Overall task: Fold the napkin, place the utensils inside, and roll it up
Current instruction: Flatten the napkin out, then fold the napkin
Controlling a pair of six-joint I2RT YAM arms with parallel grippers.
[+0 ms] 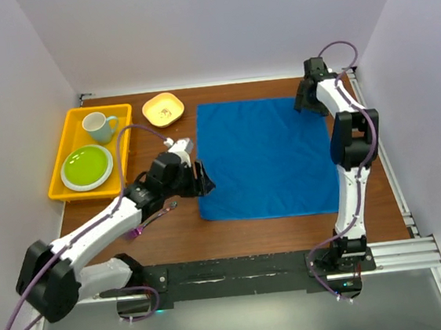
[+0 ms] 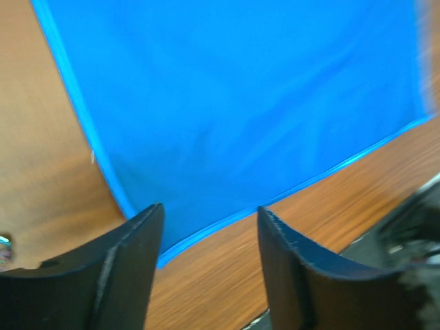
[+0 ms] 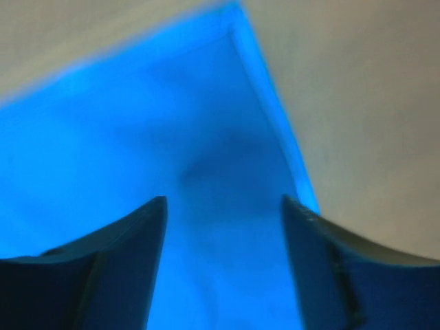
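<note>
Two napkin (image 1: 263, 156) corners lie beneath parted left fingers (image 2: 124, 275) and right fingers (image 3: 103, 275).

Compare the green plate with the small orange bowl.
The green plate lies inside the yellow tray; the orange bowl sits on the table beside that tray. The plate is wider and flatter; the bowl is smaller and deeper. The plate is green with a pale rim; the bowl is pale orange throughout. Both sit upright, left of the napkin.

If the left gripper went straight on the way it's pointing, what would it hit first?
Most likely the napkin: the left gripper aims at its hemmed edge, nothing in between, though depth is hard to judge.
</note>
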